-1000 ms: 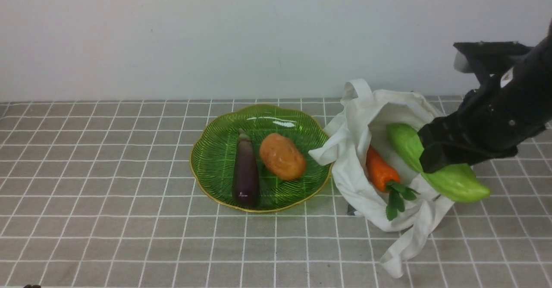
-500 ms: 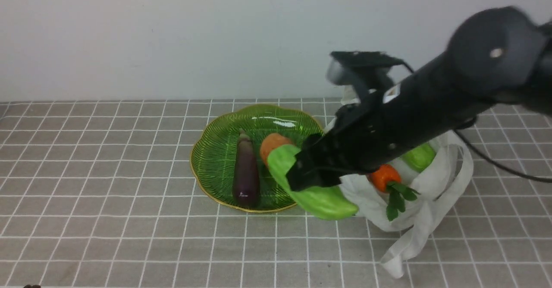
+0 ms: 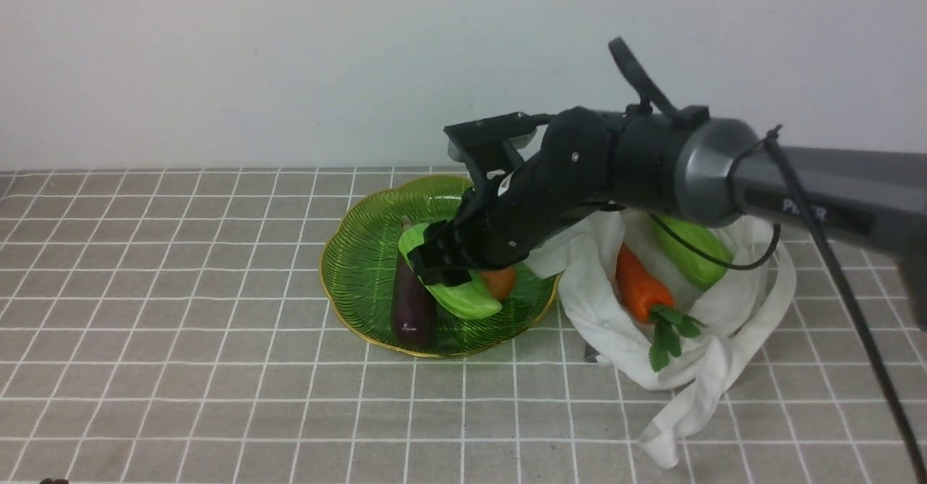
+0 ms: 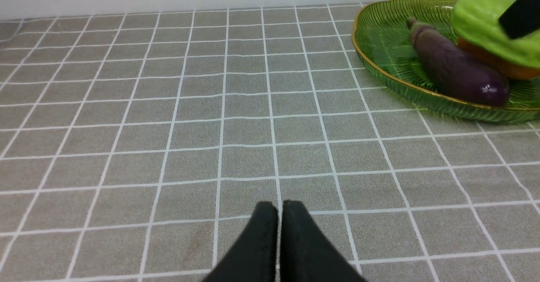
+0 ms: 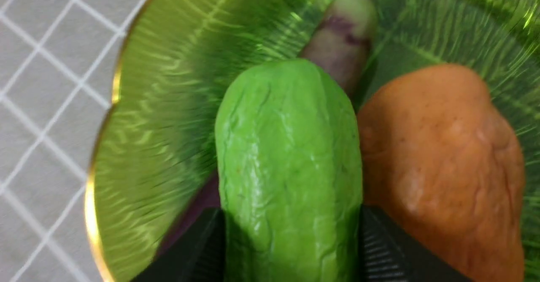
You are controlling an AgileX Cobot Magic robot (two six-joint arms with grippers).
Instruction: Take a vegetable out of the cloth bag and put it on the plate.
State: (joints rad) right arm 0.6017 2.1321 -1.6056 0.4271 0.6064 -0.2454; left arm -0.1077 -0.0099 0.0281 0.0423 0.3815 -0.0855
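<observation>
Tablecloth of grey fabric with a white grid (image 3: 181, 368) meets a plain white wall (image 3: 217, 56). The right gripper (image 3: 442, 266) pinches the wrinkled light-green gourd (image 3: 467, 299) over the ribbed green glass plate (image 3: 355, 266), beside the white cloth bag (image 3: 688, 390). The left gripper (image 4: 279, 214) hangs above the tablecloth, fingers pressed together.

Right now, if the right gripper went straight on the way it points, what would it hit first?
Probably the eggplant. The right gripper, shut on the green gourd, points down into the plate, and the gourd sits over the eggplant. Depth is unclear.
</observation>
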